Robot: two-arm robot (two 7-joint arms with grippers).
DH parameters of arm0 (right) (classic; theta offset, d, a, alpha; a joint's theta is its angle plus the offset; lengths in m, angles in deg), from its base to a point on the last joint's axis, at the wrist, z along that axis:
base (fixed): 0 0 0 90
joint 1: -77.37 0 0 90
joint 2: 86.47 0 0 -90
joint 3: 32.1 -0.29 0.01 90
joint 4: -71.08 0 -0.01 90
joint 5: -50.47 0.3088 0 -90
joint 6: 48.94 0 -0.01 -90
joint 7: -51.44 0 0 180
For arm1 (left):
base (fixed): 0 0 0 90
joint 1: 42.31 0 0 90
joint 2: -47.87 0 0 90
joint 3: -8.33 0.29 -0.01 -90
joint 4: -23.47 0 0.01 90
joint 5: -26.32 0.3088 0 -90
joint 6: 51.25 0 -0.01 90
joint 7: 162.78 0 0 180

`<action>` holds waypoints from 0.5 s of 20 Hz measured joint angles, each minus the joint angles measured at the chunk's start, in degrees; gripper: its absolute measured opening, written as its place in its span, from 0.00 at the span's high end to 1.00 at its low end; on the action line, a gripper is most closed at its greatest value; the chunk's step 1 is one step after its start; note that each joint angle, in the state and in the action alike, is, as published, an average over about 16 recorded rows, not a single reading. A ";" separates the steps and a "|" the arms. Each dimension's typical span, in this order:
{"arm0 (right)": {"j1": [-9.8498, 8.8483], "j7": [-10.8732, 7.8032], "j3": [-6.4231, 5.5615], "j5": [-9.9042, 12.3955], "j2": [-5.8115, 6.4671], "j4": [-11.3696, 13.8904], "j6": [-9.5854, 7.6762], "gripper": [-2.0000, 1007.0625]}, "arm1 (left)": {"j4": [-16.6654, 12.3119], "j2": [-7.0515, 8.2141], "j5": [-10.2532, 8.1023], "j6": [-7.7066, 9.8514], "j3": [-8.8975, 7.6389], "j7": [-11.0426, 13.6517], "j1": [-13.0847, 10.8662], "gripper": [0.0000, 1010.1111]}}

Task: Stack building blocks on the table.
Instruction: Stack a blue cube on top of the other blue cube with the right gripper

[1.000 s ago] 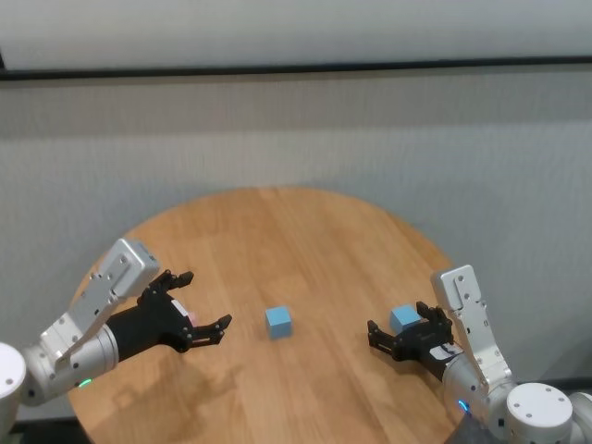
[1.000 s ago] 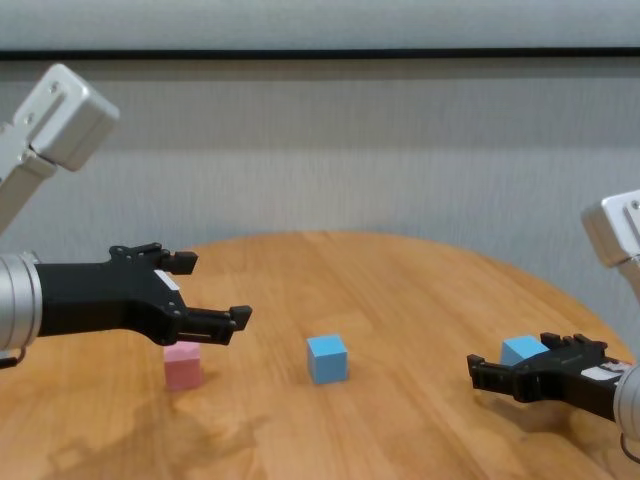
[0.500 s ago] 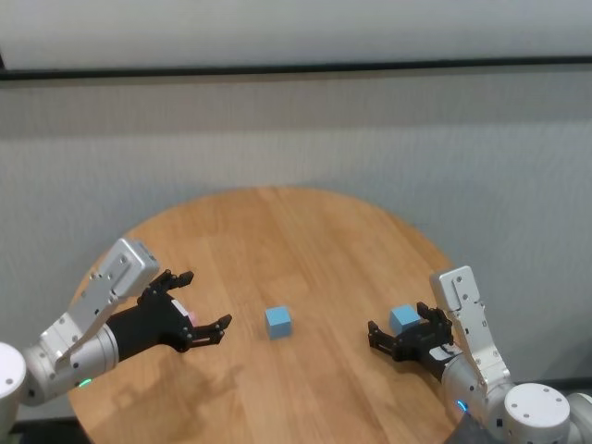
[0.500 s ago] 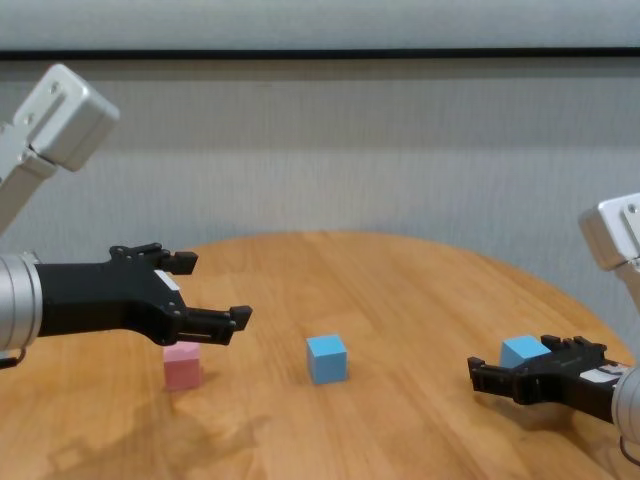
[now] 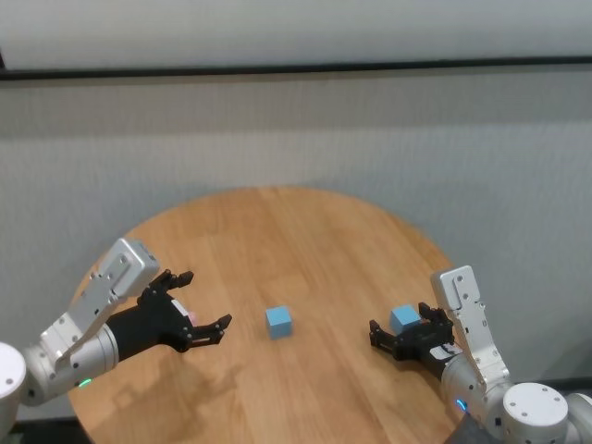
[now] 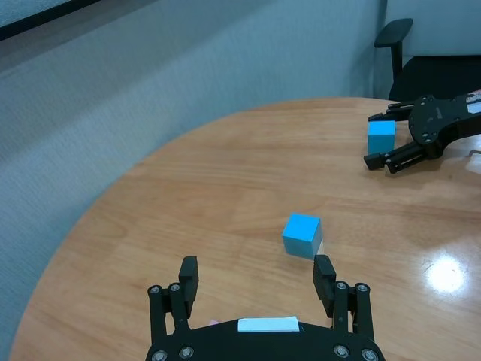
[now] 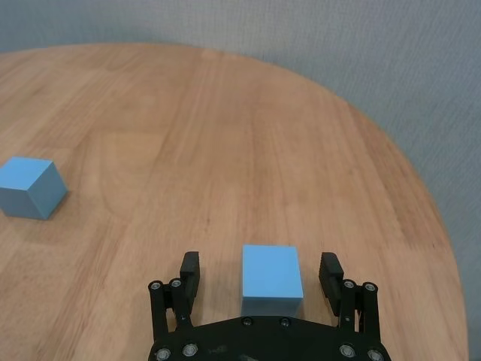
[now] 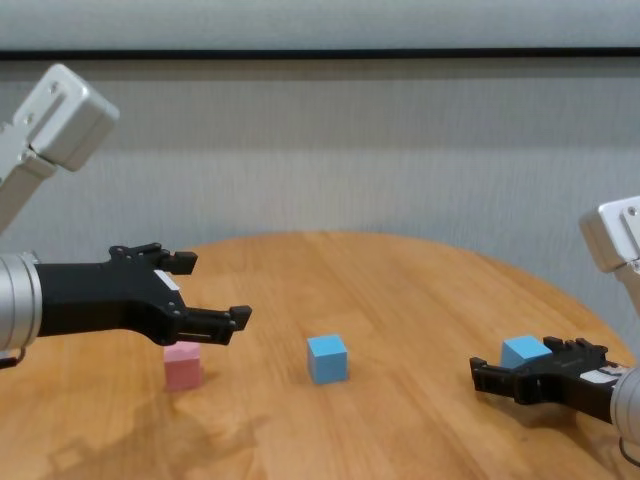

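No stacking yet: three blocks sit apart on the table (image 5: 277,240). Right tool (image 7: 263,280) straddles a blue block (image 7: 271,280), wide open; left tool (image 5: 199,314) hovers wide above the pink block (image 8: 183,364).

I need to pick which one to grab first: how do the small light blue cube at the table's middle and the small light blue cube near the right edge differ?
The middle light blue cube sits in open space, no gripper around it; the right-edge light blue cube lies between the open fingers of the right gripper, not yet gripped. The middle cube sits turned at an angle to that gripper; the right-edge one faces it squarely. Both rest on the round wooden table, unstacked, same colour and size.
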 joint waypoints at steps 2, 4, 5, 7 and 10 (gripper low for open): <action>0.06 -0.04 -0.16 -0.18 -0.16 -0.17 0.03 0.00 | 0.00 0.00 0.00 0.00 0.00 0.00 0.00 0.01; 0.12 -0.04 -0.29 -0.41 -0.32 -0.32 0.08 0.01 | 0.00 0.00 0.00 0.00 0.00 0.00 0.00 0.01; 0.15 -0.04 -0.36 -0.52 -0.40 -0.39 0.12 0.01 | 0.00 0.00 0.00 0.00 0.00 0.00 0.00 0.01; 0.20 -0.03 -0.52 -0.73 -0.55 -0.51 0.19 0.02 | 0.00 0.00 0.00 0.00 0.00 0.00 0.00 0.01; 0.22 -0.01 -0.75 -1.02 -0.76 -0.63 0.30 0.05 | 0.00 0.00 0.00 0.00 0.00 0.00 0.00 0.01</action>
